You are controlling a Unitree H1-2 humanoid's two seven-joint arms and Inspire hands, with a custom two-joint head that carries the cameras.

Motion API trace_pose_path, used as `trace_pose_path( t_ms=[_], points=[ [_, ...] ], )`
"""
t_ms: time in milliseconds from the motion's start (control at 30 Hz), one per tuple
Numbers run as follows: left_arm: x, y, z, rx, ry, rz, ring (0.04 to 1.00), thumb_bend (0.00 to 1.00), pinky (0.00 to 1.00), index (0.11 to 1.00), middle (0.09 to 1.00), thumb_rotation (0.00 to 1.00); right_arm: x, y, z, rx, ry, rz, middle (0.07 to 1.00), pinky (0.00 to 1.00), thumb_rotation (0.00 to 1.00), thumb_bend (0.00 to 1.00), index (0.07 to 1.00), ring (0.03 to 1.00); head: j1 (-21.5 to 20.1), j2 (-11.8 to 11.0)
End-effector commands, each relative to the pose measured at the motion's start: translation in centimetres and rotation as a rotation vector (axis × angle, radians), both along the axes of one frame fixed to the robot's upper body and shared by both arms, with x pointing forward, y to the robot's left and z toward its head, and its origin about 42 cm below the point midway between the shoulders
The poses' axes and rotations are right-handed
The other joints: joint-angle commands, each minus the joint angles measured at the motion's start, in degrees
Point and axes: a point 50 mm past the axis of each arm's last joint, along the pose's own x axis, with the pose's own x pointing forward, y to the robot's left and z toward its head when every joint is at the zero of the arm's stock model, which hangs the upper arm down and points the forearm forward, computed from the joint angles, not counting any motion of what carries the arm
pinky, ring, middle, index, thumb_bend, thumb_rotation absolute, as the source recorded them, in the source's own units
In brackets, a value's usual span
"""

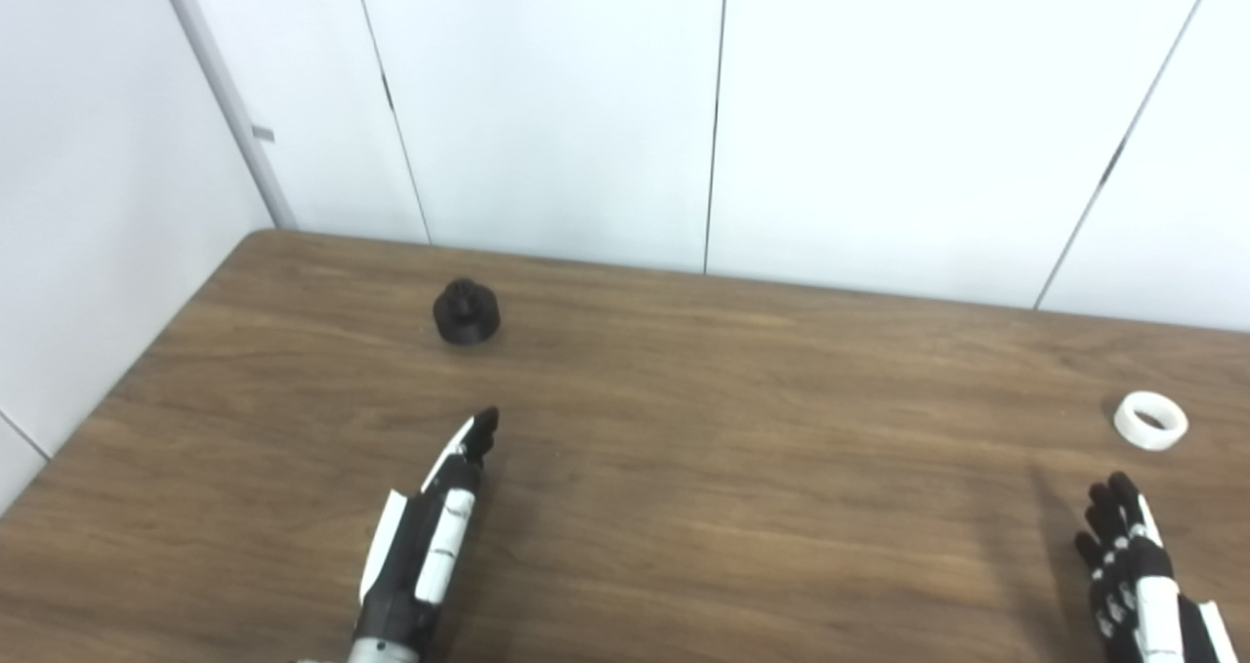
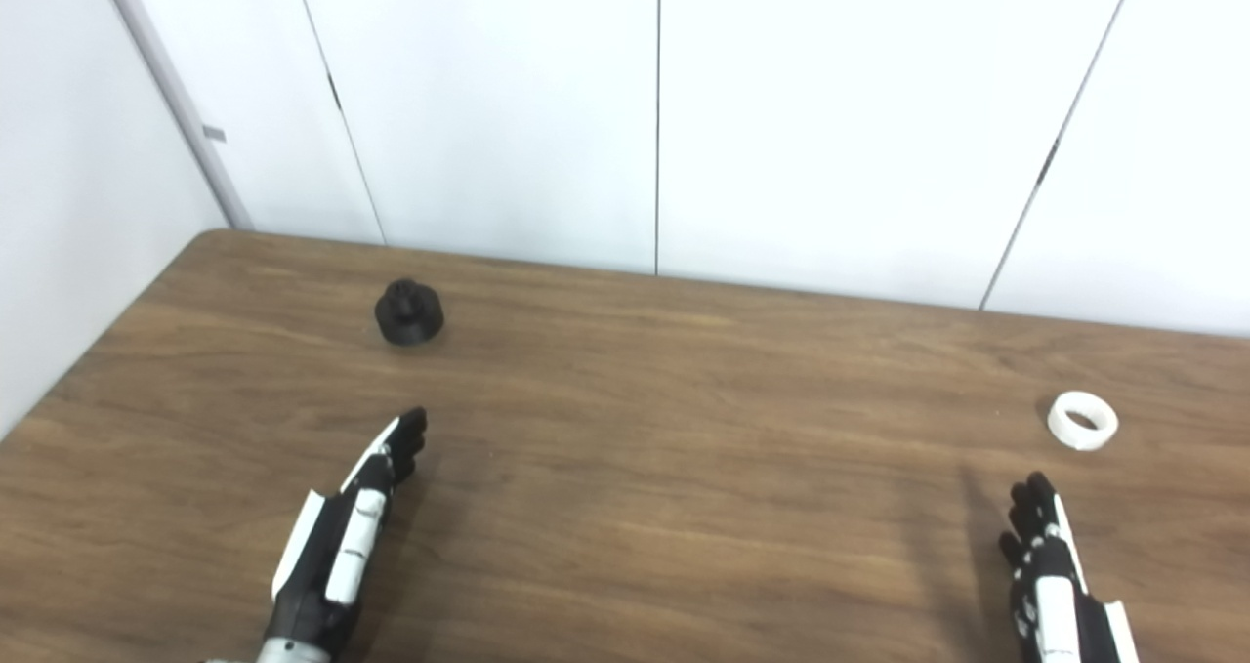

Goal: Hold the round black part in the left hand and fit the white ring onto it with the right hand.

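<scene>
The round black part stands on the wooden table at the far left. The white ring lies flat on the table at the right. My left hand is open and empty, fingers stretched toward the black part, a short way in front of it. My right hand is open and empty at the bottom right, just in front of the white ring. In the right eye view the black part, the ring, the left hand and the right hand show the same layout.
White wall panels stand right behind the table's far edge. A white wall runs along the table's left edge.
</scene>
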Motion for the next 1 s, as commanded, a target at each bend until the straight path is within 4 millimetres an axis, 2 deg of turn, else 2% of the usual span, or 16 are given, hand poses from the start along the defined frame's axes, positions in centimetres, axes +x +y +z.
trace_pose_path(
  t_ms=[0, 167, 233, 333, 367, 400, 433, 500, 533, 700, 733, 833, 967],
  points=[
    [-1.0, -1.3, -1.1, -0.027, 0.004, 0.026, 0.962, 0.53, 0.98, 0.949, 0.951, 0.99, -2.4, -1.1, -1.1, -0.028, 0.048, 0.001, 0.997, 1.0, 1.0, 0.45, 1.0, 1.0, 0.1, 0.0],
    [-0.9, -1.4, -1.3, -0.021, 0.024, 0.027, 0.972, 0.59, 1.0, 0.954, 0.954, 0.93, -2.3, -1.2, -1.3, -0.032, 0.052, -0.003, 0.998, 1.0, 1.0, 0.43, 1.0, 1.0, -0.2, 0.0],
    [-0.9, -1.4, -1.2, -0.023, 0.031, 0.024, 0.988, 0.6, 1.0, 0.959, 0.965, 0.87, -2.3, -1.2, -1.3, -0.028, 0.048, -0.001, 0.998, 1.0, 1.0, 0.44, 1.0, 1.0, -0.2, 0.0],
    [-0.9, -1.3, -0.8, 0.017, 0.038, 0.049, 0.985, 0.61, 1.0, 0.958, 0.971, 0.69, -2.2, -1.2, -1.3, -0.019, 0.044, -0.002, 0.995, 1.0, 1.0, 0.41, 1.0, 1.0, -0.2, 0.0],
    [-0.7, -1.3, -0.5, 0.034, 0.036, 0.064, 0.977, 0.61, 0.99, 0.956, 0.966, 0.63, -2.2, -1.2, -1.4, -0.019, 0.048, -0.004, 0.994, 1.0, 1.0, 0.41, 1.0, 1.0, -1.4, 0.5],
    [-0.7, -1.2, -0.3, 0.044, 0.035, 0.074, 0.972, 0.63, 0.99, 0.951, 0.959, 0.54, -2.2, -1.2, -1.4, -0.019, 0.051, -0.006, 0.993, 1.0, 1.0, 0.41, 1.0, 1.0, -1.4, 0.6],
    [-0.4, -1.1, 0.1, 0.068, 0.028, 0.096, 0.97, 0.64, 0.99, 0.949, 0.956, 0.5, -2.2, -1.3, -1.4, -0.027, 0.055, -0.009, 0.992, 1.0, 1.0, 0.41, 1.0, 1.0, -1.4, 0.6],
    [0.2, -0.7, 1.1, 0.121, 0.01, 0.131, 0.965, 0.75, 1.0, 0.931, 0.934, 0.37, -2.2, -1.2, -1.4, -0.03, 0.064, -0.014, 0.985, 1.0, 1.0, 0.43, 1.0, 1.0, -1.0, 0.9],
    [0.5, -0.5, 1.5, 0.142, 0.004, 0.141, 0.965, 0.78, 1.0, 0.928, 0.93, 0.35, -2.2, -1.2, -1.4, -0.03, 0.067, -0.013, 0.984, 1.0, 1.0, 0.43, 1.0, 1.0, -1.0, 0.9],
    [2.7, 1.4, 4.5, 0.247, -0.006, 0.161, 0.976, 0.96, 1.0, 0.936, 0.933, 0.38, -2.3, -1.1, -1.4, -0.028, 0.066, -0.01, 0.987, 1.0, 1.0, 0.43, 1.0, 1.0, -0.7, 1.1],
    [3.1, 1.8, 5.2, 0.27, -0.006, 0.165, 0.964, 0.98, 0.97, 0.944, 0.937, 0.39, -2.3, -1.1, -1.4, -0.029, 0.064, -0.009, 0.99, 1.0, 1.0, 0.43, 1.0, 1.0, -0.9, 1.1],
    [4.5, 3.1, 6.9, 0.362, -0.009, 0.197, 0.941, 0.99, 0.9, 0.937, 0.94, 0.4, -2.3, -1.1, -1.5, -0.031, 0.063, -0.013, 0.985, 1.0, 1.0, 0.42, 1.0, 1.0, -0.9, 1.2],
    [6.3, 4.7, 8.4, 0.505, -0.005, 0.219, 0.992, 0.98, 0.99, 0.948, 0.97, 0.4, -2.2, -1.0, -1.5, -0.036, 0.07, -0.016, 0.971, 1.0, 1.0, 0.45, 1.0, 1.0, -1.0, 1.4]
  ],
)
